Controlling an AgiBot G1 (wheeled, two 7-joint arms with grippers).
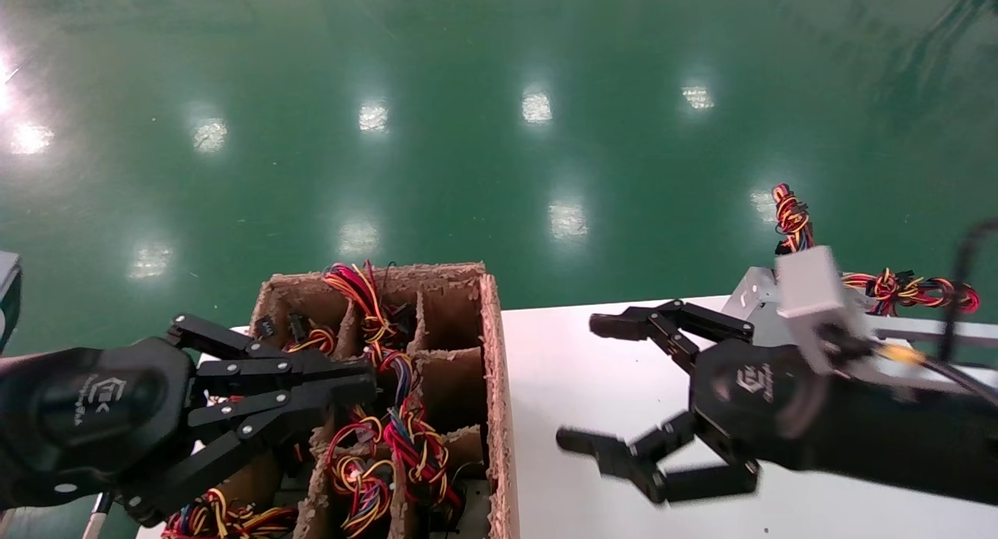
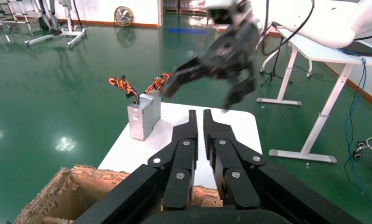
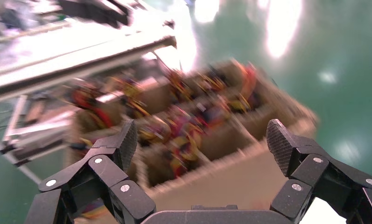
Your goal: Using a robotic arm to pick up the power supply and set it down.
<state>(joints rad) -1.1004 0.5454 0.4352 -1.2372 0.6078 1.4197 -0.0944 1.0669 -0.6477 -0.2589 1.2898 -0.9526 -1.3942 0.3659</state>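
White table (image 1: 592, 367) bare beside carton (image 1: 493, 383), power supply (image 1: 752, 301) near far edge, right gripper (image 1: 600, 383) spread wide above tabletop, left gripper (image 1: 362, 395) pinched closed, empty, over carton.

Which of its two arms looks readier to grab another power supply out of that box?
Probably the right: its gripper hangs wide open and empty over the table beside the box, aimed toward it. The left gripper sits over the box, fingers nearly shut.
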